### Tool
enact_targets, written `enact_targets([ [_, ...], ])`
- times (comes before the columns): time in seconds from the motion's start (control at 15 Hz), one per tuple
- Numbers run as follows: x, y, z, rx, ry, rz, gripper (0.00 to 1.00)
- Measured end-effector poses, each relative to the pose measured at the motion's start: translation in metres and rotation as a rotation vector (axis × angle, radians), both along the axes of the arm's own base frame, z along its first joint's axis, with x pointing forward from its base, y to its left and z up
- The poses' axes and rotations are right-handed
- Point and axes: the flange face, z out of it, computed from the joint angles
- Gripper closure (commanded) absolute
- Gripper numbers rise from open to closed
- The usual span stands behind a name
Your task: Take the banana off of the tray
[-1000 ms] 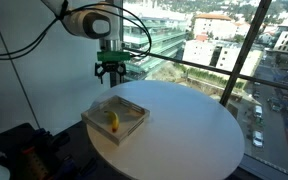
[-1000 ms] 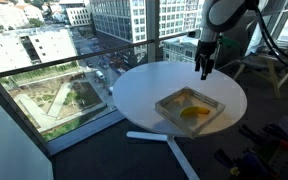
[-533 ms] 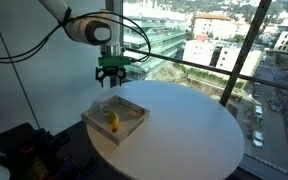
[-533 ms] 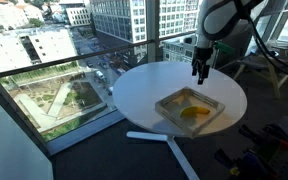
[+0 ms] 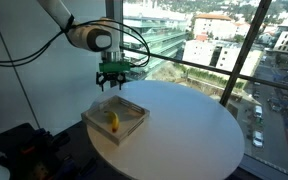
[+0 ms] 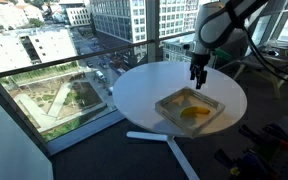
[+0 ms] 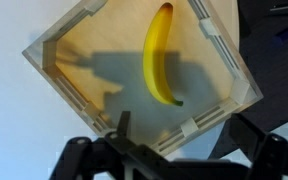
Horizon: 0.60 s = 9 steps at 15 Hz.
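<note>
Since the earlier frames, the gripper (image 5: 110,84) has been shifted sideways and lowered slightly toward the tray (image 5: 98,131); the tray and the banana (image 5: 113,121) have not been moved.

In an exterior view, the arm is cut off by the upper left edge of the frame. The gripper is seen hanging above the far edge of the tray, clear of it, with its fingers spread apart and nothing between them. The tray is set near the edge of the round white table (image 5: 189,135). The banana is lying inside the tray on the pale base.

In an exterior view, the upper part of the arm is cut off at the top of the frame. The gripper (image 6: 197,80) is seen above the table (image 6: 142,90), just beside the tray's far edge. The tray (image 6: 175,116) is shown with the banana (image 6: 192,112) on its base.

In the wrist view, the tray (image 7: 57,28) is seen from above, turned cornerwise; its top corner is cut off by the frame and its lower corner is hidden behind the dark gripper (image 7: 179,145). The fingers are held wide apart and empty. The banana (image 7: 161,55) is lying flat on the tray's base, right of centre, untouched.
</note>
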Motion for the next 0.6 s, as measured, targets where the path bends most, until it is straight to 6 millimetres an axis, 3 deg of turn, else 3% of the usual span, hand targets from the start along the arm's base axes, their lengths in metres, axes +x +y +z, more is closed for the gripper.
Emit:
enact_targets([
  [0.6, 0.002, 0.007, -0.029, 0.004, 0.01, 0.013, 0.0],
])
